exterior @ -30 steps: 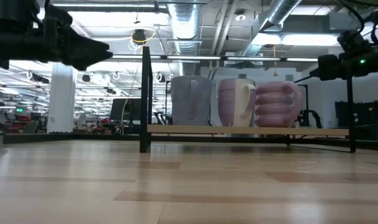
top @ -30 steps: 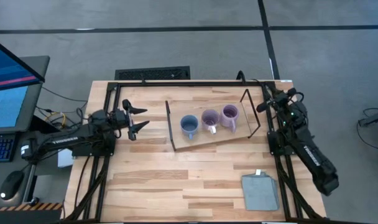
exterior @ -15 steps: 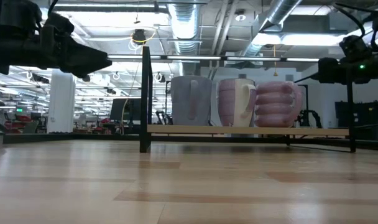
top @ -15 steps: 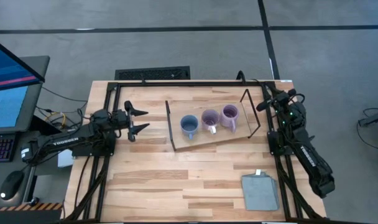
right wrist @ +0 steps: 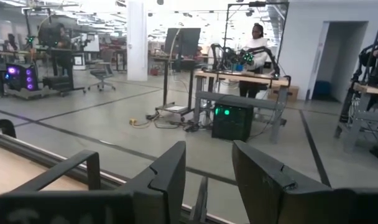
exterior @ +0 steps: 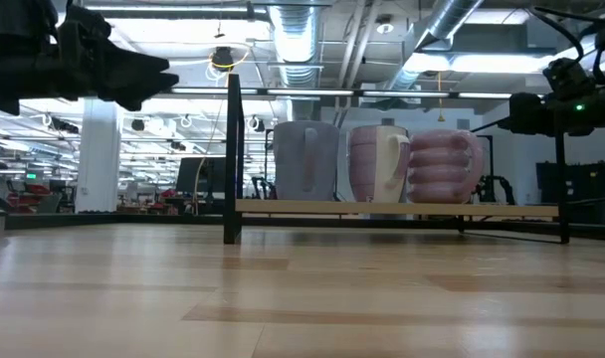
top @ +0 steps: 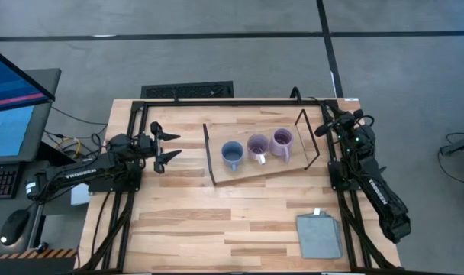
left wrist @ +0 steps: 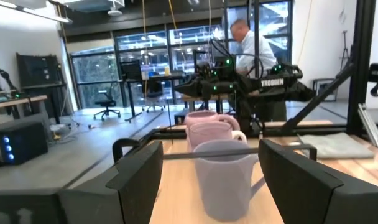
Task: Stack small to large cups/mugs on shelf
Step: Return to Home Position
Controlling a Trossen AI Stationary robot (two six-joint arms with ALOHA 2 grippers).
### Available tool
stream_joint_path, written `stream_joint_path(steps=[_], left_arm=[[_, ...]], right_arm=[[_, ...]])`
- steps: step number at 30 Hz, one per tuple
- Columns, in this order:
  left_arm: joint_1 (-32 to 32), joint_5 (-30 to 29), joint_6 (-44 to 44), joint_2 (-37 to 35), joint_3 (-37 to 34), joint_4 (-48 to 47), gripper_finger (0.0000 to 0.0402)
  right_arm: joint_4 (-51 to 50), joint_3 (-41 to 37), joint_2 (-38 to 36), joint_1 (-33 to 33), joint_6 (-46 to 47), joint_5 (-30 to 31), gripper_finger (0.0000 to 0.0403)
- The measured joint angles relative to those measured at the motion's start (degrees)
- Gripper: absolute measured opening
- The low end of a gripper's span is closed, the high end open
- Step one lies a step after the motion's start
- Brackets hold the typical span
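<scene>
You can read one word: "TROSSEN" (left wrist: 277, 82), in white letters on the side of the right arm, seen from the left wrist camera. The three mugs stand in a row on the shelf (top: 251, 173), near the far side of the table (top: 217, 221). The blue mug (top: 231, 154) is on the left, one purple mug (top: 258, 147) is in the middle, and the other purple mug (top: 282, 140) is on the right. Your left gripper (top: 175, 144) hangs in the air to the left of the shelf, well apart from it, with its fingers spread wide and nothing between them. Your right gripper (right wrist: 209, 163) is up at the far right corner of the table, just past the shelf's right wire end, with its fingers apart and holding nothing. The table is made of light wooden planks in a black frame. A grey folded cloth (top: 319, 235) lies at its near right corner. The floor is grey with dark lines. A blue screen (top: 11, 99) glows at the left. Behind the table is a big room with desks, chairs and bright ceiling lights. One person (left wrist: 251, 43) stands behind the right arm, and another person (right wrist: 256, 46) stands at a far desk.
</scene>
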Motion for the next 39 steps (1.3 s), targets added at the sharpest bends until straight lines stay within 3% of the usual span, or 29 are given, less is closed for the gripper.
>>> stream_joint_path(steps=[16, 23, 30, 39], left_arm=[[0.0, 5.21, -2.22, -0.51, -0.15, -3.64, 0.0257], [0.0, 5.67, -2.49, -8.11, -0.21, -6.08, 0.0257], [0.0, 5.1, -5.76, -19.5, -0.22, -21.5, 0.0257], [-0.02, 4.92, -5.42, -19.22, -0.22, -24.02, 0.0257]], right_arm=[[-0.15, -0.04, 0.0, 0.02, -1.34, 0.07, 0.0154], [-0.23, -0.04, 0.01, 0.04, -0.96, 0.07, 0.0154], [-0.24, -0.06, 0.02, 0.04, 0.68, 0.09, 0.0155], [-0.82, -0.07, 0.06, 0.07, 0.68, 0.35, 0.0153]])
